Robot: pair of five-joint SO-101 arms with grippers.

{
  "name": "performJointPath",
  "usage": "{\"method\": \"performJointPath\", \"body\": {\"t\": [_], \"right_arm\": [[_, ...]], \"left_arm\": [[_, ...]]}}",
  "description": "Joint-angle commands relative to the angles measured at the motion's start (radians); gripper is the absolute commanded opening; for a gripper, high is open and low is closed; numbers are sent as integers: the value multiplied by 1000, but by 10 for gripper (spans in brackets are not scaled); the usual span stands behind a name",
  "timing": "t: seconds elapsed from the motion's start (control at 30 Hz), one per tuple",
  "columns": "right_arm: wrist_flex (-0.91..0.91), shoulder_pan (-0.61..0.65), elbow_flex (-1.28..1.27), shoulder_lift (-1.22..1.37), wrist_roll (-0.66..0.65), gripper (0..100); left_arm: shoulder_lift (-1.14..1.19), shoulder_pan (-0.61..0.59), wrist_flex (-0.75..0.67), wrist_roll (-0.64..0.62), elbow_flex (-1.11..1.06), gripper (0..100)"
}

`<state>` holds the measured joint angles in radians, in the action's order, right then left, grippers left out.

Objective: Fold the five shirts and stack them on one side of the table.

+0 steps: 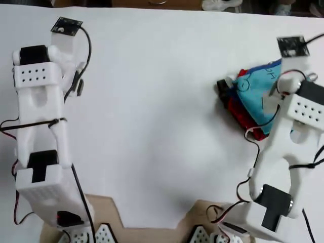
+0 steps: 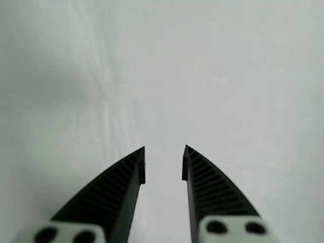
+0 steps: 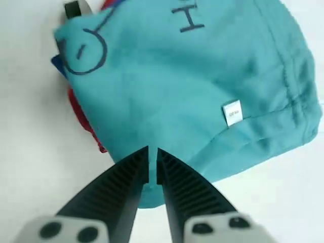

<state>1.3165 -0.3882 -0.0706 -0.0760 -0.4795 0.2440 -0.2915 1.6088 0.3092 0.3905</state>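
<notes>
Shirt stack (image 1: pixel 253 96) sits under right gripper (image 3: pixel 152 152), teal shirt (image 3: pixel 192 86) on top; jaws nearly closed, nothing seen between them. Left gripper (image 2: pixel 163 163) part open, empty, well apart from the stack

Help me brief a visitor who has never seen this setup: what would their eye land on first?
The bright teal shirt with pen marks stands out, topping a pile with a red shirt beneath, at one side of the white table. The right gripper is shut over the teal shirt's edge. The left gripper is open over bare table on the opposite side.
</notes>
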Motion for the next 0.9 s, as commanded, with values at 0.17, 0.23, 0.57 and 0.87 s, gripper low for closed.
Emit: {"method": "performJointPath", "body": {"t": [0.17,0.23,0.57,0.87], "right_arm": [[-124,-58,-180,2,-92,21],[-122,-71,-180,1,-98,21],[-209,-71,37,-67,-98,21],[-542,-68,141,312,-97,20]], "left_arm": [[-77,-8,6,11,13,132],[-77,-8,6,11,13,132],[-77,-6,8,11,13,132],[-77,-51,72,12,13,132]]}}
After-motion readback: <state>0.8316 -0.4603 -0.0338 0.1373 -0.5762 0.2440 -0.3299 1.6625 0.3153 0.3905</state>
